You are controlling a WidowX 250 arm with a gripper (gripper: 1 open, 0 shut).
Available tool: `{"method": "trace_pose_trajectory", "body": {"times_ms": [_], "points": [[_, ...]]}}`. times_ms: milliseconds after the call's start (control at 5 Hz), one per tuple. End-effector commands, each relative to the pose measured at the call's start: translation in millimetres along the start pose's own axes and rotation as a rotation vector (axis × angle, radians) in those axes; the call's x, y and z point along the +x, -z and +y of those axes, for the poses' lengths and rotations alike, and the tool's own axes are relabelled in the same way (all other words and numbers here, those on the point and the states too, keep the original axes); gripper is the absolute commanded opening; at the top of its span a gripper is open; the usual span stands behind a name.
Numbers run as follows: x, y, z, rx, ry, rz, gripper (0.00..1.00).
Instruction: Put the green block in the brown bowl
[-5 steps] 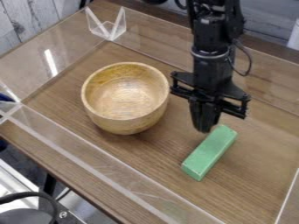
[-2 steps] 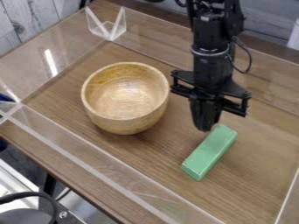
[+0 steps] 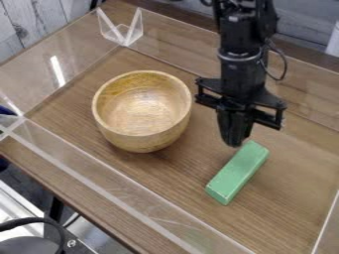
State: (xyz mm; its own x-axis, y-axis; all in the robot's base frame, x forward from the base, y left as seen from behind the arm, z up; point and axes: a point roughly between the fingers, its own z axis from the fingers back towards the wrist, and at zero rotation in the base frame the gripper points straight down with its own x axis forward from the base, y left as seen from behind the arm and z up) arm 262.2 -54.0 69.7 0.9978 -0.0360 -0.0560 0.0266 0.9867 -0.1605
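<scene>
Pointing straight down, closed empty gripper (image 3: 239, 140), seemingly just above green block (image 3: 237, 172), beside brown bowl (image 3: 142, 109)

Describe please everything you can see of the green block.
The green block is a long, plain rectangular bar, bright green with matte faces and no marks. It lies flat on the wooden table, its length slanting from lower left to upper right, to the right of the brown bowl and apart from it. The closed fingers hang just above its far end; whether they touch it cannot be told.
</scene>
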Motion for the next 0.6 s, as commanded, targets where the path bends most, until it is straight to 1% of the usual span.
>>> {"method": "trace_pose_trajectory", "body": {"times_ms": [0, 400], "points": [[11.6, -13.1, -2, -0.008, 0.005, -0.064, 1.0], [12.8, -3.0, -2, -0.007, 0.008, -0.053, 1.0]]}}
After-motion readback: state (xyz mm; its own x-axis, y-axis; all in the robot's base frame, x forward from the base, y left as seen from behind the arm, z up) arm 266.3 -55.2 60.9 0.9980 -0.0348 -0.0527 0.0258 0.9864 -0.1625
